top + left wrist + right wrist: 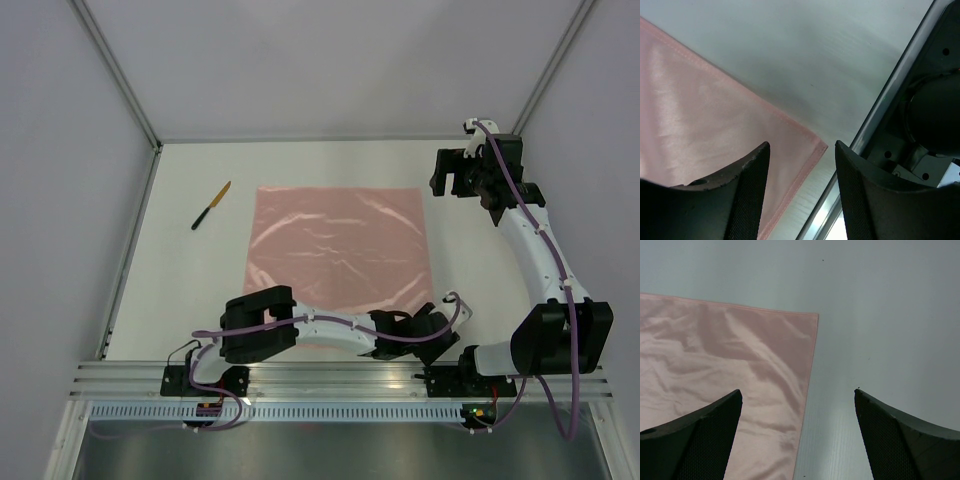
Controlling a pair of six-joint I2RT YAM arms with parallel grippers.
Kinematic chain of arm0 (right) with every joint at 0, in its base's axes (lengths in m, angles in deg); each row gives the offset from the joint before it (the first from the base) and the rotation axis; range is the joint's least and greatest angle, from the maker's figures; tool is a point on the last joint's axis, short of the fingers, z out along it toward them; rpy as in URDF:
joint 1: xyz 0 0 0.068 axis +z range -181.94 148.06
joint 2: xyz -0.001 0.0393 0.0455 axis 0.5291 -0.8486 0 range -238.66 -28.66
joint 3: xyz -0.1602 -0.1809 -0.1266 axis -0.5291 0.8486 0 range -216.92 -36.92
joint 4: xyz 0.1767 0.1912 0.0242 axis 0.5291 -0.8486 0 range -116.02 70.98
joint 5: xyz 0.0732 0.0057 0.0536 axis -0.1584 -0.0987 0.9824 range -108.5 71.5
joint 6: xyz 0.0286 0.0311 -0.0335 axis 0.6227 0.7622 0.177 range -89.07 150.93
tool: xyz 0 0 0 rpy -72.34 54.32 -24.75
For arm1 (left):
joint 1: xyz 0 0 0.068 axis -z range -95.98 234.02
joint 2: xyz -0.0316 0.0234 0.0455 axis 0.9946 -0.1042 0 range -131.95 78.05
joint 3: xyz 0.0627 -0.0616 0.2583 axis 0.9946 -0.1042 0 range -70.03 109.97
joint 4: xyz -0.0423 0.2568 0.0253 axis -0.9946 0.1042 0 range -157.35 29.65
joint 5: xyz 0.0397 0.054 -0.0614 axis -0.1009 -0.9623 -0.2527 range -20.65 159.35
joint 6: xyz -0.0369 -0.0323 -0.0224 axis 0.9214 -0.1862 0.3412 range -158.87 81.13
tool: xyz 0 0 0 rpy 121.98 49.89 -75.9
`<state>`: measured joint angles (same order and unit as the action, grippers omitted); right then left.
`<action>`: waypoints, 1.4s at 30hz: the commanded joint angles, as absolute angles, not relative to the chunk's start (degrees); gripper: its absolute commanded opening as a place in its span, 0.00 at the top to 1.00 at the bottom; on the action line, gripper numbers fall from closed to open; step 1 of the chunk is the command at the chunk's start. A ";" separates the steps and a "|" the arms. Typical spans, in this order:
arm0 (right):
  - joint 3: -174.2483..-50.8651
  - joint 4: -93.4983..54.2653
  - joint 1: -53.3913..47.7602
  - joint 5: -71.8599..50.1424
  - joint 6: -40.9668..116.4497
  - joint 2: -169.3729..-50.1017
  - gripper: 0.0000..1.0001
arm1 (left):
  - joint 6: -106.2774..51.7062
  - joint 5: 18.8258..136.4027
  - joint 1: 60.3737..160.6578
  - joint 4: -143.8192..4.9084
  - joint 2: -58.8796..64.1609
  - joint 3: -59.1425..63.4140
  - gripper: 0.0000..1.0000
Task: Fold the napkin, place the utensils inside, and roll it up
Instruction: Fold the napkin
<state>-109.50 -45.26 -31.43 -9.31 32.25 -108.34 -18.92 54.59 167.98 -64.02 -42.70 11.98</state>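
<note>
Left gripper [801, 150], jaws apart and empty, hovers with the flat napkin's [700, 125] near corner just beneath it, right gripper [797, 392] likewise open above the far corner; folding seems unstarted, so next comes pinching a corner cleanly.

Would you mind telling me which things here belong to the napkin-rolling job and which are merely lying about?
Belonging to the job: napkin, spread flat; knife, lying apart on its left.
Just lying about: no loose items; only the fixed metal rail edging the table.

Salmon-pink napkin [338, 250], white table [190, 280], black-and-yellow knife [211, 206]
</note>
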 commanded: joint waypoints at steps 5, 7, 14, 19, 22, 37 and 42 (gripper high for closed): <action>-111.10 -46.88 -31.42 -9.36 33.65 -108.11 0.02 | -23.22 51.51 168.48 -69.11 -45.26 14.43 0.41; -111.01 -46.97 -31.42 -9.27 33.56 -108.20 0.02 | -23.66 50.99 168.48 -69.20 -45.44 14.52 0.41; -110.84 -46.97 -31.42 -8.92 33.65 -108.20 0.02 | -24.36 50.37 168.48 -69.55 -46.58 14.52 0.50; -110.84 -46.79 -31.42 -8.74 33.74 -108.37 0.02 | -24.45 50.02 168.48 -69.64 -46.85 14.34 0.63; -110.84 -46.88 -31.42 -8.66 33.65 -108.55 0.02 | -24.71 49.93 168.48 -69.64 -46.76 14.25 0.73; -110.93 -46.97 -31.42 -8.83 33.39 -108.81 0.02 | -24.89 52.82 168.48 -70.78 -43.77 13.55 0.98; -110.93 -46.97 -31.42 -8.83 33.39 -108.64 0.02 | -22.79 55.90 168.48 -71.83 -42.45 13.11 0.98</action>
